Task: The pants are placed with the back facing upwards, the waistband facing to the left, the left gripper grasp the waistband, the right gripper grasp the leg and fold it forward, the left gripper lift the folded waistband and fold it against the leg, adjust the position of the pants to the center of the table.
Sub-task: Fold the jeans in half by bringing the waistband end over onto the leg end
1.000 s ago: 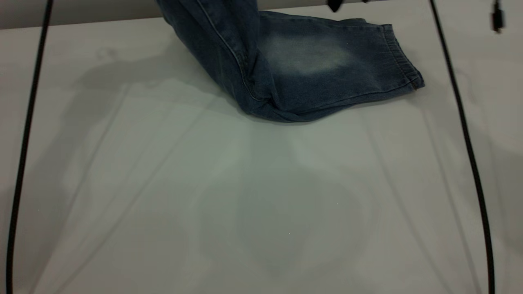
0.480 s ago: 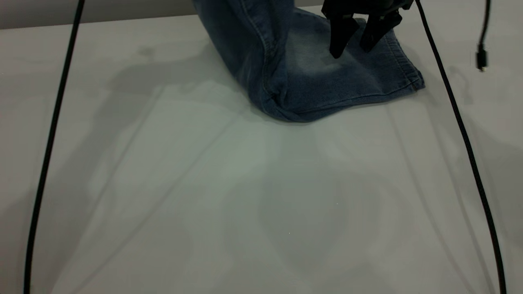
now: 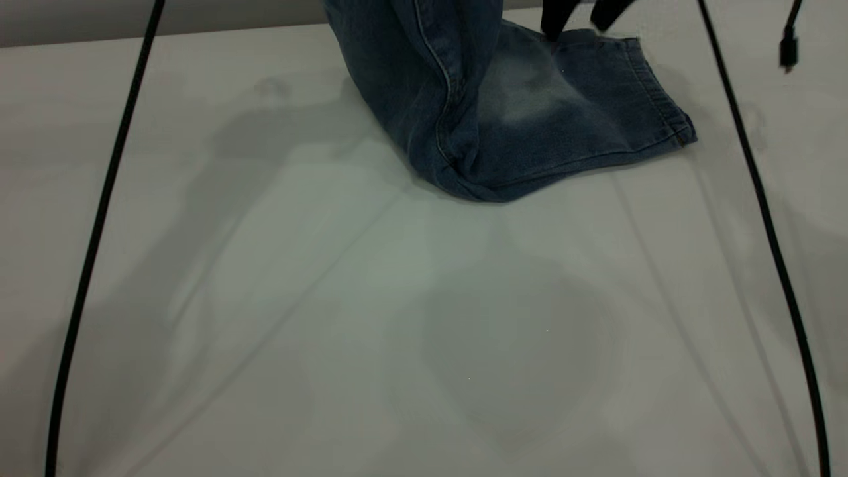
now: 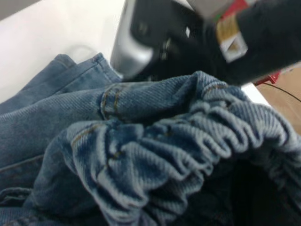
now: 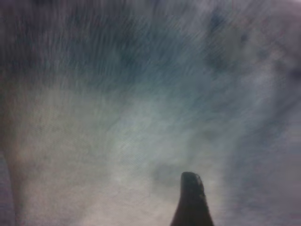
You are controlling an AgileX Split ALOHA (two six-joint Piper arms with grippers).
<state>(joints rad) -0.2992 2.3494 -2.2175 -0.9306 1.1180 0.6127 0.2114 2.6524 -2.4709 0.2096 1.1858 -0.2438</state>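
The right gripper (image 3: 583, 16) is hanging at the far edge, its two black fingertips (image 3: 555, 20) spread apart just above the blue denim pants (image 3: 530, 119), holding nothing. In the left wrist view, the gathered elastic waistband (image 4: 197, 141) is bunching close under the camera; the left gripper itself is not showing, so its grip cannot be told. The pants are lying at the far side of the pale grey table (image 3: 397, 318), one part rising out of view. Black cables (image 3: 99, 225) are hanging at both sides.
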